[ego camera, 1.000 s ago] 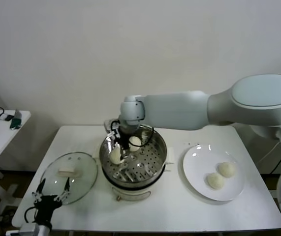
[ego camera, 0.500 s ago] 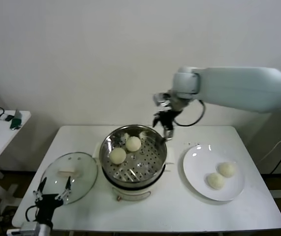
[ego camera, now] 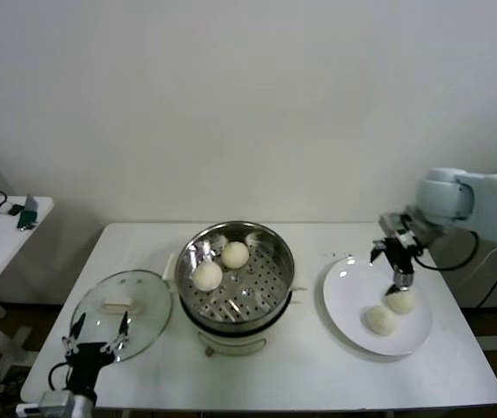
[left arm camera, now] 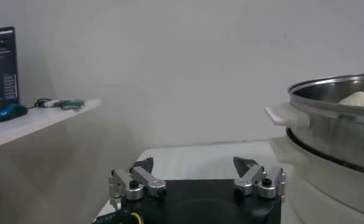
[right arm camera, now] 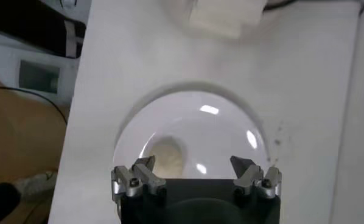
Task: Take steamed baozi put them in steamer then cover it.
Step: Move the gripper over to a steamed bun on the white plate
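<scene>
Head view: right pincer [ego camera: 396, 272] above plate [ego camera: 348, 305]

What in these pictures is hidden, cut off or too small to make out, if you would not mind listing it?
- Right wrist view: only one baozi on the plate shows; the open right gripper and its black body hide the rest.
- Left wrist view: the steamer is cut by the edge; one bun top shows. The cover is out of view past the open left gripper.
- Head view: the items on the side table are too small to identify.

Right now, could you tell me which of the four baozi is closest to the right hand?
The farther baozi on the plate, just under the right hand.
</scene>
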